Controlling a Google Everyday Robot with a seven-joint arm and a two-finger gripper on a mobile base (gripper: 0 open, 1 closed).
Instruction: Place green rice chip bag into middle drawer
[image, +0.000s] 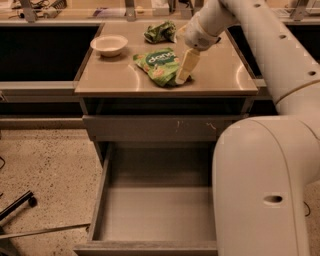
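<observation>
The robot's white arm (272, 47) reached from the right side of the frame up toward the top centre, with its bulky pale body (260, 190) filling the lower right. A tan desk (222, 75) stood across the upper middle. Below it, the middle drawer (155, 217) was pulled fully out at the bottom centre, showing a plain grey floor and tall side walls. Above that, a closed grey drawer front (150, 127) showed small pale scratches.

The green rice chip bag (159, 64) lay flat on the desk, just above the centre of the frame, not in the drawer. A white bowl (109, 44) sat to its upper left, well apart. A crumpled green bag (160, 31) lay near the desk's back edge. The cream-coloured claw (181, 75) angled down and touched the chip bag's right edge; it was open and not gripping the bag.
</observation>
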